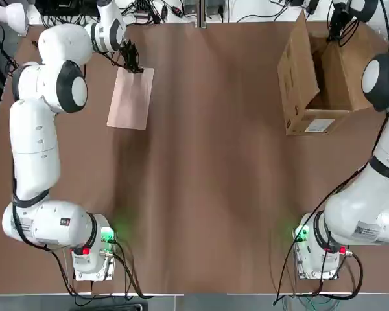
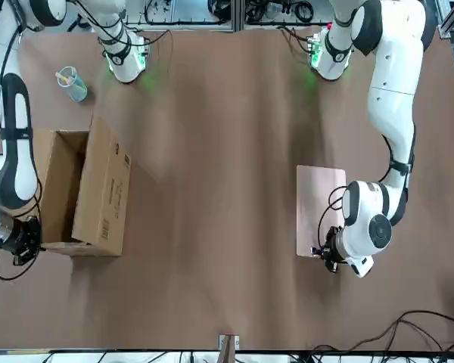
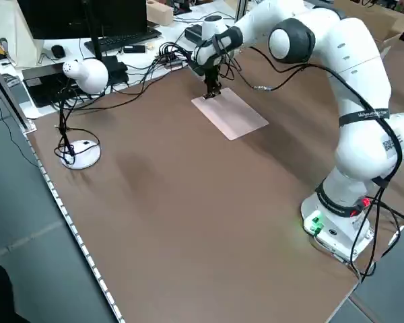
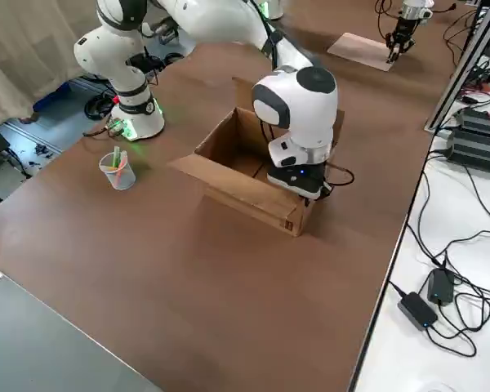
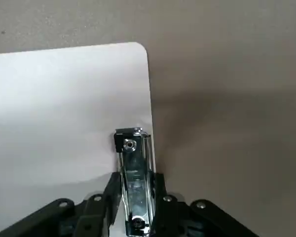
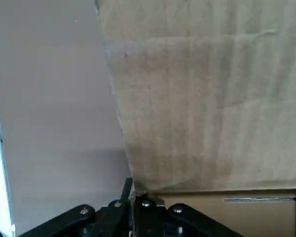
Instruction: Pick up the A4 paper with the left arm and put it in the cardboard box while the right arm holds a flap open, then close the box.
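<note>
Left gripper (image 5: pixel 133 197) is pinching the paper's (image 1: pixel 130 98) far-end clip (image 5: pixel 133 163); the box (image 1: pixel 311 84), flap (image 6: pixel 202 108) pinched by the right gripper (image 6: pixel 133 197), is lying far right

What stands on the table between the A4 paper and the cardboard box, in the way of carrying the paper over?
Nothing visible does. In the top view the table is bare between the A4 paper, whose clip the left gripper has its fingers around, and the cardboard box. A plastic cup stands off that path.
</note>
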You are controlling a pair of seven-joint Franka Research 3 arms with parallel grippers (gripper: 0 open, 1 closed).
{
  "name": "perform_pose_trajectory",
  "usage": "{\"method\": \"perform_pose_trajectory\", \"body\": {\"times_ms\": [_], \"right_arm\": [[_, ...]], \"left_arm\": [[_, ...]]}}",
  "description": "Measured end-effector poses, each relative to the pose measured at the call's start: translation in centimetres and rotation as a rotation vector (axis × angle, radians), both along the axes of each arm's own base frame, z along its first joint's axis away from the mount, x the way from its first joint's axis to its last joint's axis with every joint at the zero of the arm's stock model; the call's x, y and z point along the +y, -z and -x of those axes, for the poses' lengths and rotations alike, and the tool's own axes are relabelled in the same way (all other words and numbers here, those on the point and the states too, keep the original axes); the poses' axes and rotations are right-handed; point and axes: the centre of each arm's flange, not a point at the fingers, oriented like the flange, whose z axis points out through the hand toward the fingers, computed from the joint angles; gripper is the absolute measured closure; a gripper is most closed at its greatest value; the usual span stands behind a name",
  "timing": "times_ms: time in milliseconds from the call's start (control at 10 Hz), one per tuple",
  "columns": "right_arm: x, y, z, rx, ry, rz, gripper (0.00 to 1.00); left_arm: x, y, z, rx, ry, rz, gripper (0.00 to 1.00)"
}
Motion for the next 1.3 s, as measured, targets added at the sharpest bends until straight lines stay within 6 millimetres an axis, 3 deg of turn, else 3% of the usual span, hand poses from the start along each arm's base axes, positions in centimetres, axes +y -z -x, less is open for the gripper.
{"method": "perform_pose_trajectory", "body": {"times_ms": [300,500,600,800,1300], "right_arm": [[0.2,-0.4,0.0,0.007,-0.014,0.000,0.96],[1.3,-3.1,0.1,0.008,-0.038,-0.011,0.96],[2.8,-5.2,0.2,0.002,-0.057,-0.026,0.96],[7.6,-7.9,0.2,-0.015,-0.059,-0.055,0.96],[24.3,-8.2,0.6,-0.004,0.007,-0.081,0.96]], "left_arm": [[0.0,0.0,0.0,0.001,-0.009,0.000,0.70],[0.0,-0.1,0.0,0.001,-0.013,-0.001,0.70],[0.2,-0.2,-0.1,-0.001,-0.021,-0.003,0.70],[0.9,-1.4,-0.7,-0.025,-0.079,-0.008,0.70],[1.6,-12.4,-0.9,-0.063,-0.035,-0.091,0.70]]}}
